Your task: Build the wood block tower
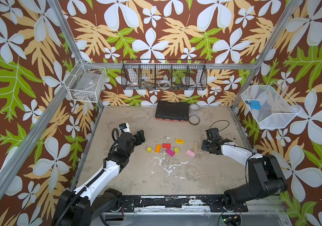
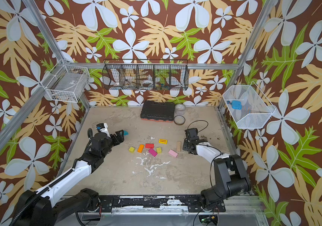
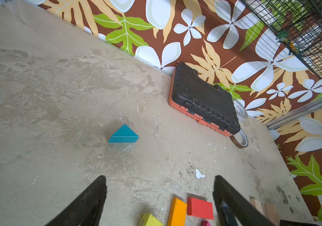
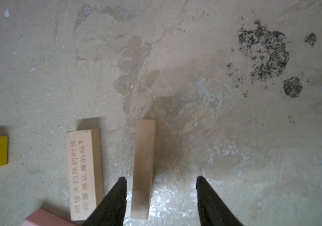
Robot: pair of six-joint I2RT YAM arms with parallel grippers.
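1. No tower stands. The wood blocks lie loose in a single layer around the middle of the table.
2. Row in both top views, from the left arm's side to the right's: yellow cube, orange brick, red brick, magenta brick, second yellow cube, pink brick.
3. The second yellow cube is right up against the magenta brick. I cannot tell whether they touch.
4. The striped yellow brick sits apart, behind the row.
5. The engraved plank lies flat, just beside the pink brick.
6. The plain plank stands on its long edge, parallel to the engraved plank and near it. The right gripper covers it in both top views.
7. The right gripper is low over the table with jaws straddling the plain plank. One finger is close beside the plank and there is a clear gap to the other finger. It is not pinching.
8. The teal wedge is alone, well apart from the row, just ahead of the left gripper's tips.
9. The left gripper has its jaws spread wide with nothing between them, above bare table.
10. The black tool case and two tape rolls are at the back wall.
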